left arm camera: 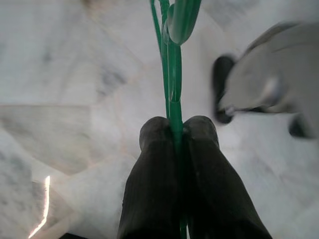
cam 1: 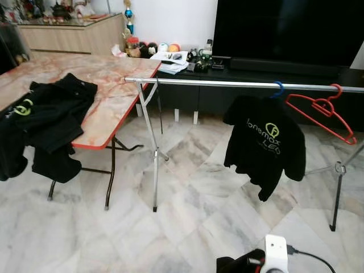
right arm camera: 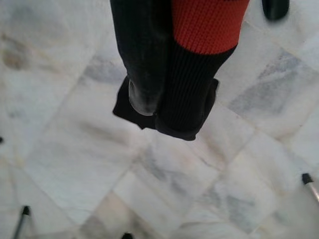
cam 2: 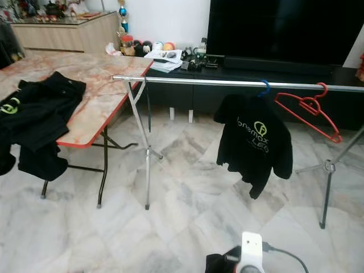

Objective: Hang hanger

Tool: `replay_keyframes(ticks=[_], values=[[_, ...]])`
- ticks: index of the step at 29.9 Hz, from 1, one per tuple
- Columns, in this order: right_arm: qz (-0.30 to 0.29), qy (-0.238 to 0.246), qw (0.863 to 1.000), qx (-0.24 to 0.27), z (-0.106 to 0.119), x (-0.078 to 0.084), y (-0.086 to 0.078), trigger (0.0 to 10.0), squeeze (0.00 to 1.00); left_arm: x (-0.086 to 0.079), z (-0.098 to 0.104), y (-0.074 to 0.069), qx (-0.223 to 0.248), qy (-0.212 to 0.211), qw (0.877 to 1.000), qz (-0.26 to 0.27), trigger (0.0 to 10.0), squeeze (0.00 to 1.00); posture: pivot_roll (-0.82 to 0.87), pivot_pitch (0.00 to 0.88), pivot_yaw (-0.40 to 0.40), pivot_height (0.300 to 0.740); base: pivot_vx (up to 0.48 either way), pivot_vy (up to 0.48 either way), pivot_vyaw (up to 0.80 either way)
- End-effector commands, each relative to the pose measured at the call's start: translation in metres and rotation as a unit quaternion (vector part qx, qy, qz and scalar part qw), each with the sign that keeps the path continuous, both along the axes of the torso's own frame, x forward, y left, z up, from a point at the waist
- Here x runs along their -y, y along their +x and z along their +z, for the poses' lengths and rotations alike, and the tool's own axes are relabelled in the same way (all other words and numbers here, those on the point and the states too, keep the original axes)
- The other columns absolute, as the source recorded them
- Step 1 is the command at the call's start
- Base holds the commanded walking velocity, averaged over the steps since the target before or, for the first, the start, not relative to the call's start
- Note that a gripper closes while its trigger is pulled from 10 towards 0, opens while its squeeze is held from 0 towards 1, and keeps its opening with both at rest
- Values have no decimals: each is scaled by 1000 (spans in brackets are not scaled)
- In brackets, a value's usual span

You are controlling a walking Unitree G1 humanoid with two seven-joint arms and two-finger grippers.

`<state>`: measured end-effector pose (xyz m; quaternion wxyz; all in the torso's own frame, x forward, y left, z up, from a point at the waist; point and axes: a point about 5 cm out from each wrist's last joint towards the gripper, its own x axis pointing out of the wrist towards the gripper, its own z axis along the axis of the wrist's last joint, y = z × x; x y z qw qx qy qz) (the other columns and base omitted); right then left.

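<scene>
The left gripper (left arm camera: 174, 130) is pinched tight on a green hanger (left arm camera: 172, 74), down over the marble floor (cam 1: 187, 187). The right gripper (right arm camera: 164, 107) is empty. Ahead, the rail (cam 1: 227, 83) already carries a black shirt (cam 1: 263, 142) and, at the right, an empty red hanger (cam 1: 324, 111). The green one is not hung yet, well short of the rail.

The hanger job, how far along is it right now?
Done: one black shirt hangs from the rail on a blue hanger, with an empty red hanger beside it. In hand: the left hand is shut on a green hanger, and the right hand holds nothing, both low over the floor. Left: getting that hanger onto the rail; more black clothes wait on the table.
</scene>
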<state>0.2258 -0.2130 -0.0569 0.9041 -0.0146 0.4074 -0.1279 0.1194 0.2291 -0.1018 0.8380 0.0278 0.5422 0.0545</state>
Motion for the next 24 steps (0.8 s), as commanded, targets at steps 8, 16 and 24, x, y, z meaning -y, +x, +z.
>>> replay_keyframes(ticks=[8,16,24], values=[[-11,11,999,28,4,-7,7,10000,0,-29,11,11,13,34,999,-10,10000,0,135,0,-8,740,-298,0,0],[-15,12,999,40,6,-7,9,10000,0,-48,19,15,25,46,999,-10,10000,0,136,0,-7,740,0,0,0],[-22,12,999,45,6,-7,9,10000,0,-44,19,16,32,47,998,-20,10000,0,137,0,-7,740,0,0,0]])
